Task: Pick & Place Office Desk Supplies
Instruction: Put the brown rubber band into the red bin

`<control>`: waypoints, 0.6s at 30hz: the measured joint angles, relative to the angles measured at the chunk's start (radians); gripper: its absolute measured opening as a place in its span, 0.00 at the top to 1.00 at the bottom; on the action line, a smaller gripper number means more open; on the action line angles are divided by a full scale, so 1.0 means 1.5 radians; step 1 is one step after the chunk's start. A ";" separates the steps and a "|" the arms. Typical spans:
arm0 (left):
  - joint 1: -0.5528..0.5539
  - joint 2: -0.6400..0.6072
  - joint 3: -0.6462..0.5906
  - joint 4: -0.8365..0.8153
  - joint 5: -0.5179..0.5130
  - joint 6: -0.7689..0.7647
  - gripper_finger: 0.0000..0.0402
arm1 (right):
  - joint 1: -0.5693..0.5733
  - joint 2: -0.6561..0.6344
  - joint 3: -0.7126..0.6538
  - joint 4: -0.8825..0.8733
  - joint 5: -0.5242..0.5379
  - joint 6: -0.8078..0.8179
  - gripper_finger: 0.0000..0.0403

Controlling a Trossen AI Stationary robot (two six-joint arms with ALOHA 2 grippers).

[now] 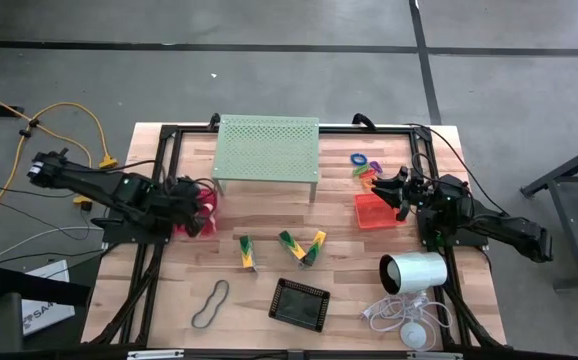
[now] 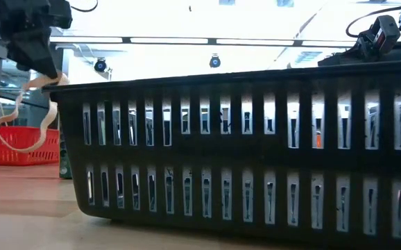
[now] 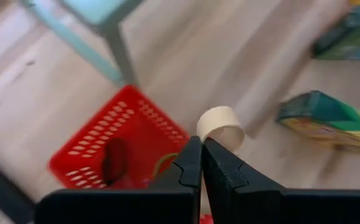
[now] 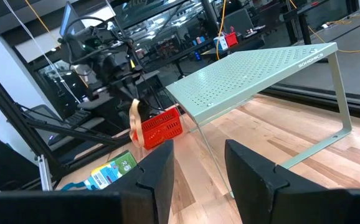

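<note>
**Rubber-band loop held above the red tray**

Rubber-band loop (image 3: pixel 220 126), beige, dangles from the closed left claw (image 3: pixel 200 163) over the red mesh tray (image 3: pixel 99 155), at the high view's left-centre. Right claw (image 4: pixel 198 163) stands open, empty, centre-right by the orange tray (image 1: pixel 374 212).

Black mesh tray (image 2: pixel 256 146) fills low view, hiding most of table.
</note>
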 joint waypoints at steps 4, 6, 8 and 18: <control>-0.014 -0.002 0.000 0.036 0.030 0.004 1.00 | 0.000 0.000 0.000 0.000 0.000 0.000 0.68; -0.021 -0.002 0.000 0.053 0.045 0.006 1.00 | 0.000 0.000 0.000 0.000 0.000 0.000 0.68; -0.030 -0.002 0.000 0.067 0.055 0.006 1.00 | 0.000 0.000 0.000 0.000 0.000 0.000 0.68; -0.052 -0.035 0.008 0.080 0.059 0.009 1.00 | 0.000 0.000 0.000 0.000 0.000 0.000 0.68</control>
